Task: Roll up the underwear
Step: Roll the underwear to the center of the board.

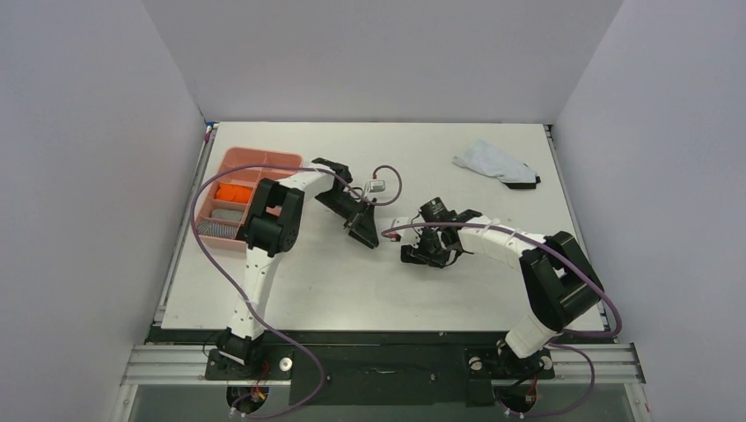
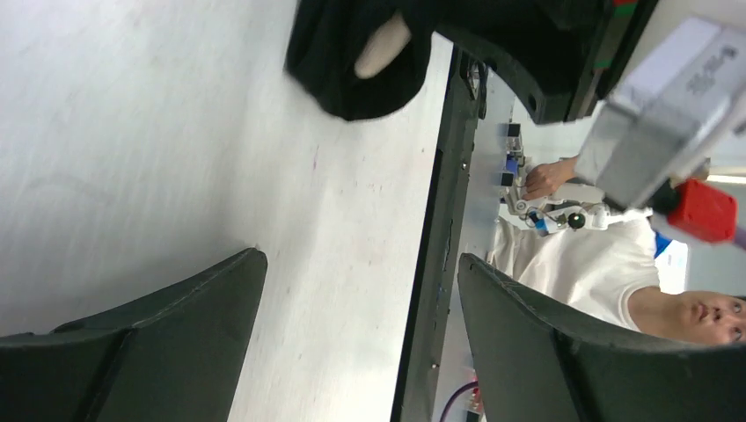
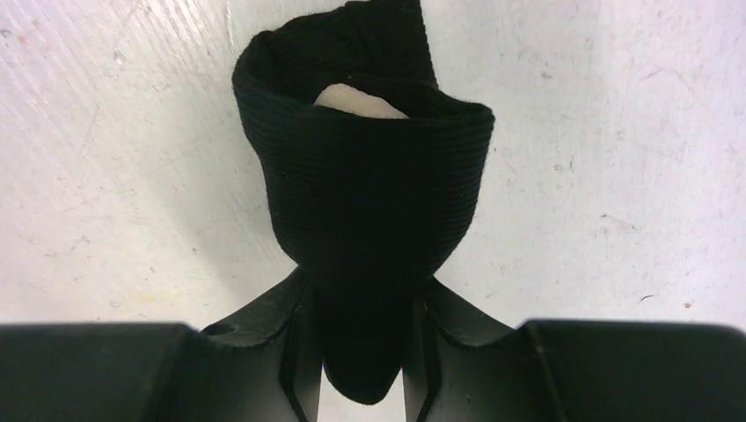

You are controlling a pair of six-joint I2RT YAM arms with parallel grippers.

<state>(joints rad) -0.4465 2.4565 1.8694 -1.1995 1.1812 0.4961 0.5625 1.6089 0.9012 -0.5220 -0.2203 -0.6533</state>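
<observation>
The right jaws pinch the rolled black underwear (image 3: 365,193), beige showing inside; left jaws spread.

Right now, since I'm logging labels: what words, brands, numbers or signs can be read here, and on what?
None can be read.
The grey block in the left wrist view: small dark print, too blurred to read.
The black underwear, pink tray, table: no text shown.
</observation>
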